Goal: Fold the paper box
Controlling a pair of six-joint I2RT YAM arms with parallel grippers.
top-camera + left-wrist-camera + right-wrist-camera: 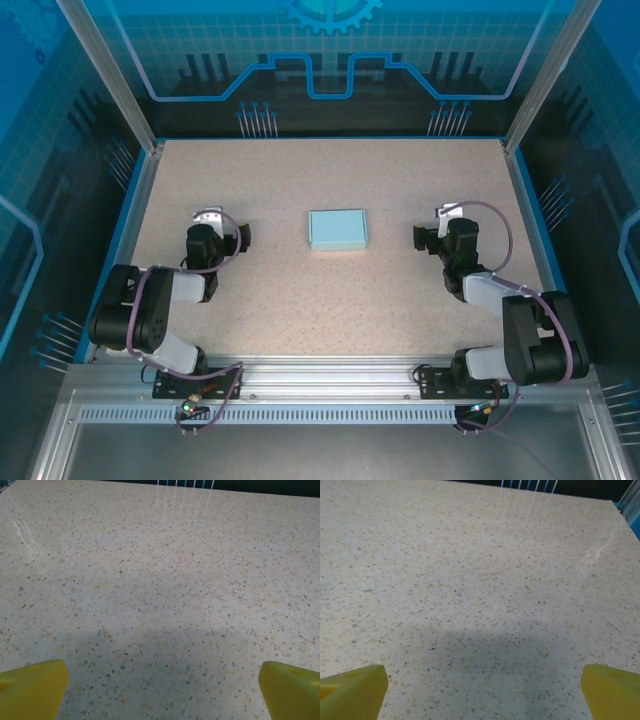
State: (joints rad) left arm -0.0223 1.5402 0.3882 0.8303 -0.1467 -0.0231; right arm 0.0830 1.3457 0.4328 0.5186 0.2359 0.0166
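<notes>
**Box parked mid-table, both arms off it**

The paper box (338, 230) sits folded mid-table between the left gripper (162, 672) and right gripper (484, 672) — well apart from both. Both are spread wide, holding nothing. Speckled beige table (300, 320), blue panel walls (330, 60) around it.

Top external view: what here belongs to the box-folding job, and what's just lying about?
Job:
paper box, mid-table, touched by neither gripper
left gripper, open
right gripper, open

Just there:
speckled table
blue enclosure panels
aluminium rail at the near edge
</notes>
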